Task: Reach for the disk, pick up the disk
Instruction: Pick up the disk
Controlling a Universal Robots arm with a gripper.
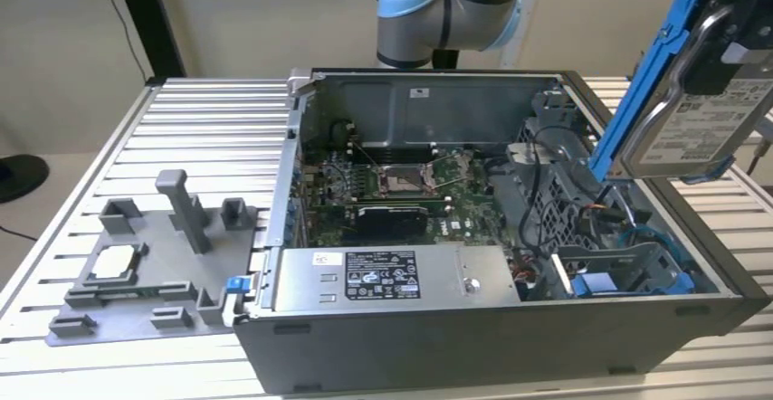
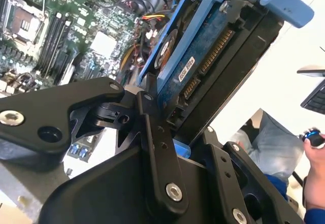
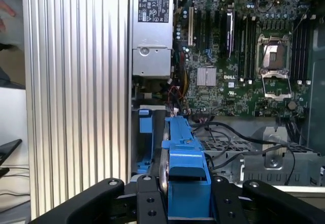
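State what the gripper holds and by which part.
The gripper is shut on the flat silver metal disk with blue plastic side rails, gripping its upper end across the rails, lifted above the open computer case.

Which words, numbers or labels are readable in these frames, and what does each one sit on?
White label on the disk: printed lines, too small to read.
Small white sticker on the disk's edge, second wrist view: blurred.
Black label on the grey metal box: too small to read.
Motherboard: fine board markings, too small to read.
No text can be quoted with confidence.
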